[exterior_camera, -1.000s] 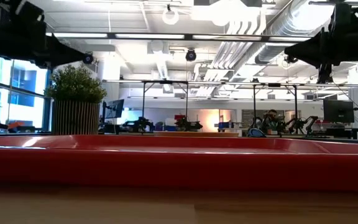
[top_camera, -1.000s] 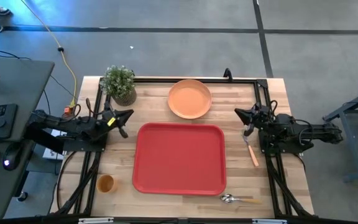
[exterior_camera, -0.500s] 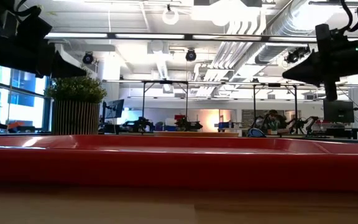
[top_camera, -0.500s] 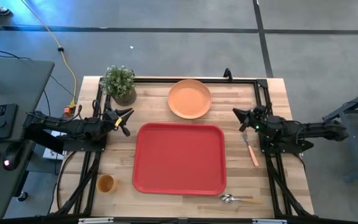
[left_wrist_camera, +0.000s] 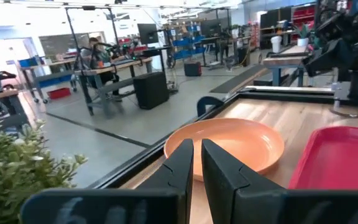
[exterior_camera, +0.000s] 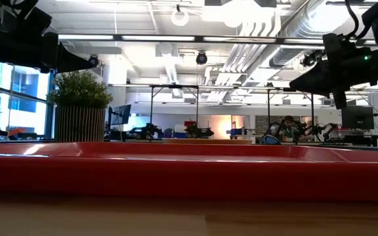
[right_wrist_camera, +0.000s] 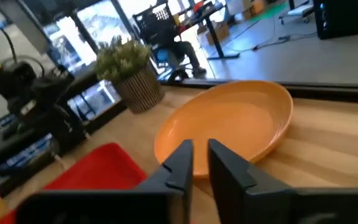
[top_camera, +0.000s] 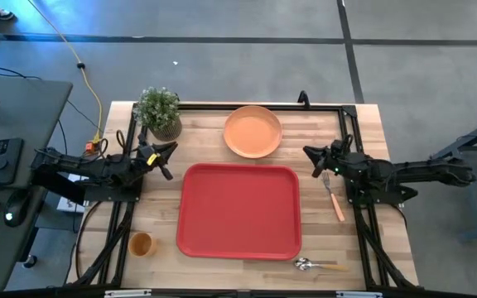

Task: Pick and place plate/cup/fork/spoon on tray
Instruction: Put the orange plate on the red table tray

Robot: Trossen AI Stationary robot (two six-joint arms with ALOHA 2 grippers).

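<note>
Nothing's on the tray (top_camera: 238,211) yet: going left to right, the cup (top_camera: 141,243) sits near the table's front left corner, the left gripper (top_camera: 166,159) hovers by the plant (top_camera: 158,111) with fingers nearly pressed together, and the plate (top_camera: 253,131) lies just behind the tray's far edge. The right gripper (top_camera: 311,157), fingers also close together and holding nothing, points toward the plate, probably lining up for it. Fork (top_camera: 334,199) and spoon (top_camera: 320,265) lie off the tray's right side and front right corner, with open wood around both.

Two dark arms, each gripper with slim black fingers (left_wrist_camera: 179,171).
</note>
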